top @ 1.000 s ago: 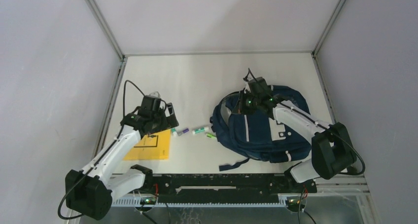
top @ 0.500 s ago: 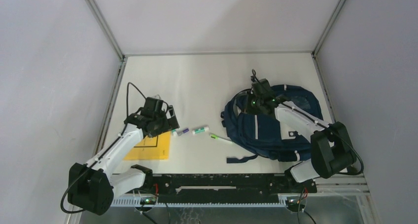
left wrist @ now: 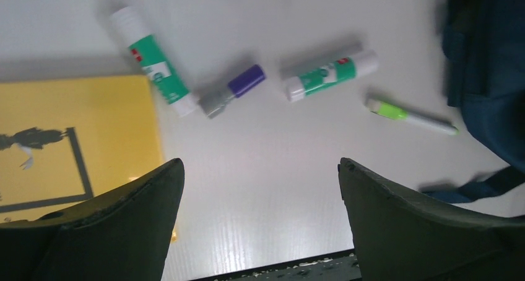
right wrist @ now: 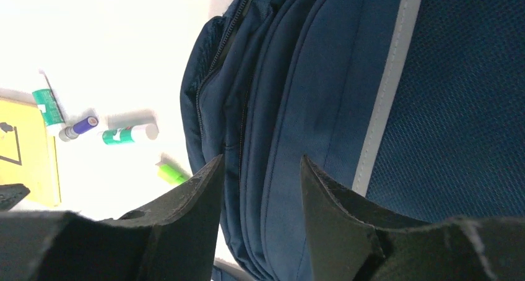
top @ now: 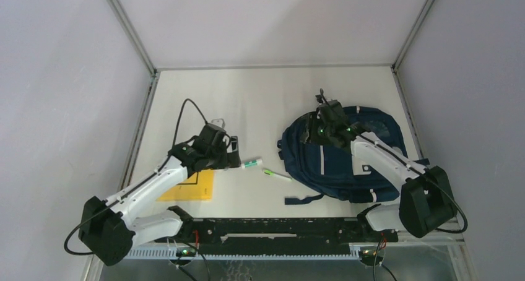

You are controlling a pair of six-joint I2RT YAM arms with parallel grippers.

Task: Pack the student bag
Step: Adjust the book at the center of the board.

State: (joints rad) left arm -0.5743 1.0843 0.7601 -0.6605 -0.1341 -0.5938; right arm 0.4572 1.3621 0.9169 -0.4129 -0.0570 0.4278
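Note:
The student bag (top: 353,163), navy blue with white piping, lies flat at the table's right. My right gripper (top: 320,132) hovers over its upper left edge, open. In the right wrist view its jaws (right wrist: 261,160) stand apart above the zipped seams of the student bag (right wrist: 322,95), gripping nothing. My left gripper (top: 230,158) is open over the table at the centre left. Ahead of it in the left wrist view lie two green glue sticks (left wrist: 155,63) (left wrist: 331,75), a purple marker (left wrist: 232,92) and a green highlighter (left wrist: 408,115). Nothing sits between its fingers (left wrist: 260,163).
A yellow book (top: 189,187) lies flat at the near left, partly under my left arm. A dark strap (top: 303,198) trails from the bag toward the near edge. A black rail (top: 278,228) runs along the table's front. Walls close off the left, back and right.
The bag was dragged to the right, uncovering the green highlighter; my right gripper then opened and let go of it. My left gripper moved right, toward the glue sticks.

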